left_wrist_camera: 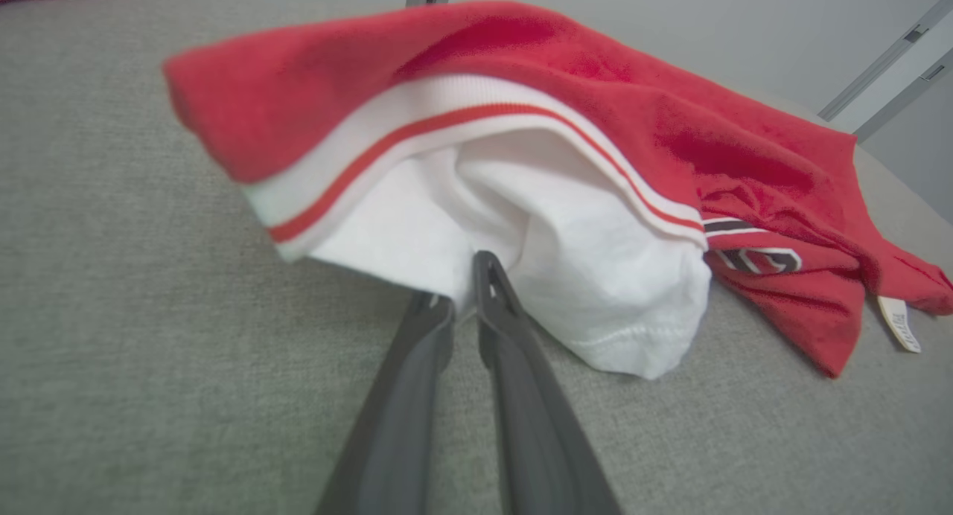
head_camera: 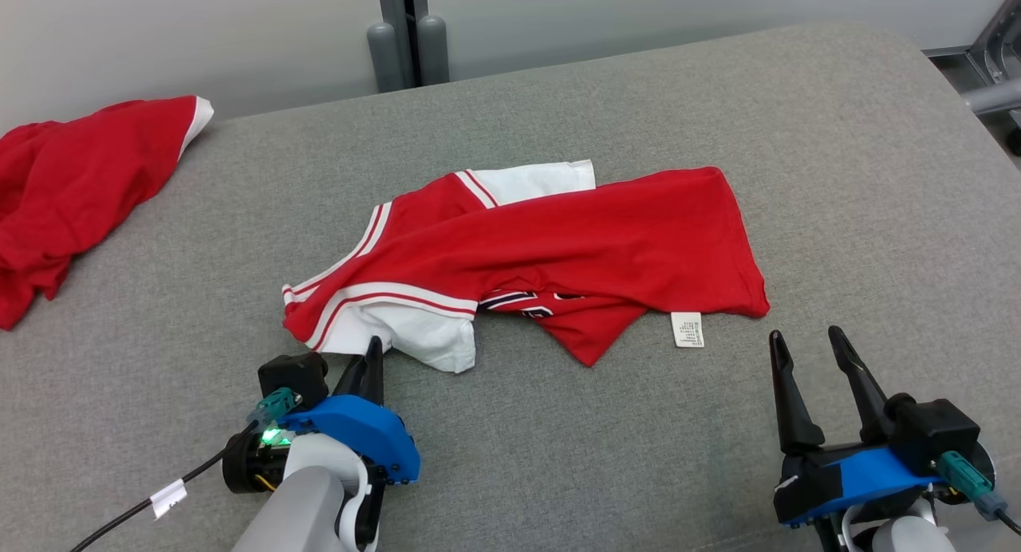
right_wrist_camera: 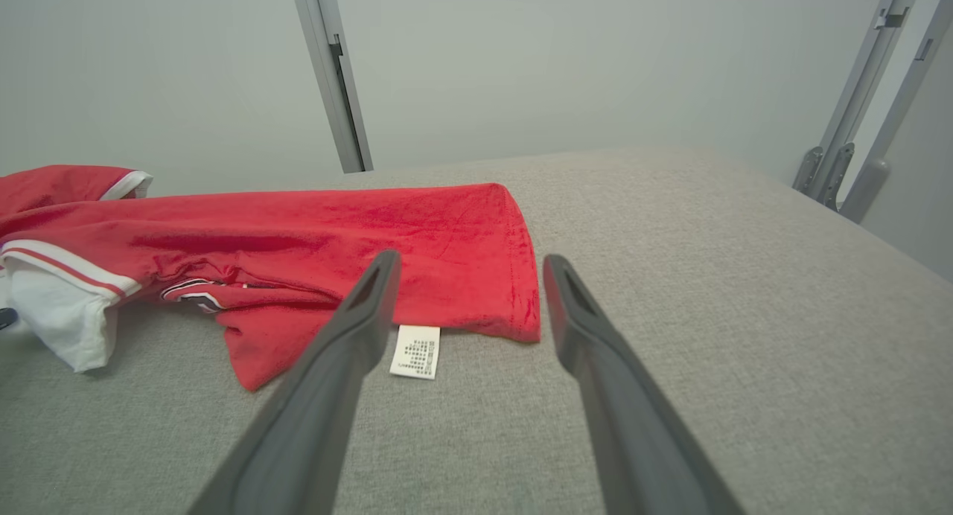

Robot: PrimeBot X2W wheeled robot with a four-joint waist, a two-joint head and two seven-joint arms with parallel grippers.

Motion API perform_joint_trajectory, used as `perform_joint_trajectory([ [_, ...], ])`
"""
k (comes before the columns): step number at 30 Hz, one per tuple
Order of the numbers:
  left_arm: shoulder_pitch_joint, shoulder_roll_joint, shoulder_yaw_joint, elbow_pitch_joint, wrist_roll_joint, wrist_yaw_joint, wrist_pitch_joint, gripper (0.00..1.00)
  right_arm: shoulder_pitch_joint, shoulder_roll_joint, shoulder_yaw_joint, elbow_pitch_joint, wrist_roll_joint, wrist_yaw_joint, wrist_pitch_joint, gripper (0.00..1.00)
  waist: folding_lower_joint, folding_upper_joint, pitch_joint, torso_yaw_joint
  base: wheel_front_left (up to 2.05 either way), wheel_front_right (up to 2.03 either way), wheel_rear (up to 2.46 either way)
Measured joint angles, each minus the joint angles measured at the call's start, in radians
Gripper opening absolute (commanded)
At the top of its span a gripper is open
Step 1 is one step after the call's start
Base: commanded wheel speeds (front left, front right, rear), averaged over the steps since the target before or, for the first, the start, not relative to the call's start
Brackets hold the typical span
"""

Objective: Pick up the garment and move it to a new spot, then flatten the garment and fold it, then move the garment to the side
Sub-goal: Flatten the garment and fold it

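A red and white knit garment [head_camera: 558, 241] lies crumpled near the middle of a grey fabric-covered surface [head_camera: 638, 456], its length running across the head view. One white sleeve with red-striped trim [head_camera: 415, 337] points toward the robot's left side. The left gripper [head_camera: 371, 352] sits at that sleeve's near edge. In the left wrist view its two dark fingers [left_wrist_camera: 417, 396] stand nearly together, with the white cloth pinched between their tips. The right gripper [head_camera: 806, 341] is spread wide and holds nothing. It is just beside the garment's near red hem, close to a small white printed care label [head_camera: 687, 329]. A second red cloth heap [head_camera: 72, 177] lies well apart at the far left.
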Motion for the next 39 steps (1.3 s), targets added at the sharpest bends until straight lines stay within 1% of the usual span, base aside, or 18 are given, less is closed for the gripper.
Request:
perform_joint_trajectory([
  [6, -0.003, 0.0, -0.033, -0.04, -0.007, -0.012, -0.007, 0.0, 0.004, 0.0, -0.018, 0.001, 0.0, 0.0, 0.0, 1.0, -0.0001, 0.0, -0.023, 0.026, 0.0, 0.0, 0.0],
  [10, 0.032, 0.001, -0.037, -0.131, 0.021, -0.016, -0.008, 0.0, 0.011, 0.0, -0.019, 0.002, 0.002, 0.0, 0.0, 1.0, -0.0001, 0.0, -0.05, 0.061, 0.0, 0.0, 0.0],
  [14, 0.11, 0.016, -0.054, -0.216, 0.038, -0.025, -0.007, 0.0, 0.03, 0.0, -0.019, 0.008, 0.005, 0.0, 0.0, 1.0, -0.0003, 0.0, -0.085, 0.1, 0.0, 0.0, 0.0],
  [17, 0.176, 0.045, -0.071, -0.299, 0.034, -0.026, 0.049, 0.0, 0.045, 0.0, -0.02, 0.011, 0.007, 0.0, 0.0, 1.0, -0.0002, -0.0001, -0.108, 0.129, 0.0, 0.0, 0.0],
  [19, 0.227, 0.068, -0.074, -0.369, 0.019, -0.019, 0.105, 0.0, 0.053, 0.0, -0.019, 0.013, 0.008, 0.0, 0.0, 1.0, -0.0002, -0.0001, -0.121, 0.144, 0.0, 0.0, 0.0],
  [21, 0.279, 0.096, -0.077, -0.449, 0.014, -0.002, 0.161, 0.0, 0.06, 0.0, -0.016, 0.014, 0.01, 0.0, 0.0, 1.0, -0.0002, -0.0001, -0.131, 0.153, 0.0, 0.0, 0.0],
  [25, 0.373, 0.139, -0.076, -0.614, -0.033, 0.028, 0.294, 0.0, 0.066, 0.0, -0.012, 0.014, 0.013, 0.0, 0.0, 1.0, -0.0002, -0.0002, -0.136, 0.156, 0.0, 0.0, 0.0],
  [28, 0.412, 0.169, -0.068, -0.69, -0.051, 0.056, 0.347, 0.0, 0.066, 0.0, -0.002, 0.014, 0.013, 0.0, 0.0, 1.0, -0.0003, -0.0002, -0.13, 0.149, 0.0, 0.0, 0.0],
  [32, 0.411, 0.181, -0.038, -0.682, -0.059, 0.08, 0.352, 0.0, 0.065, 0.0, 0.004, 0.017, 0.011, 0.0, 0.0, 1.0, -0.0001, -0.0001, -0.114, 0.125, 0.0, 0.0, 0.0],
  [35, 0.373, 0.173, -0.027, -0.62, -0.063, 0.082, 0.342, 0.0, 0.06, 0.0, 0.004, 0.017, 0.004, 0.0, 0.0, 1.0, -0.0001, -0.0002, -0.098, 0.1, 0.0, 0.0, 0.0],
  [39, 0.309, 0.156, -0.01, -0.509, -0.074, 0.074, 0.319, 0.0, 0.05, 0.0, -0.001, 0.015, -0.006, 0.0, 0.0, 1.0, 0.0, -0.0001, -0.071, 0.071, 0.0, 0.0, 0.0],
])
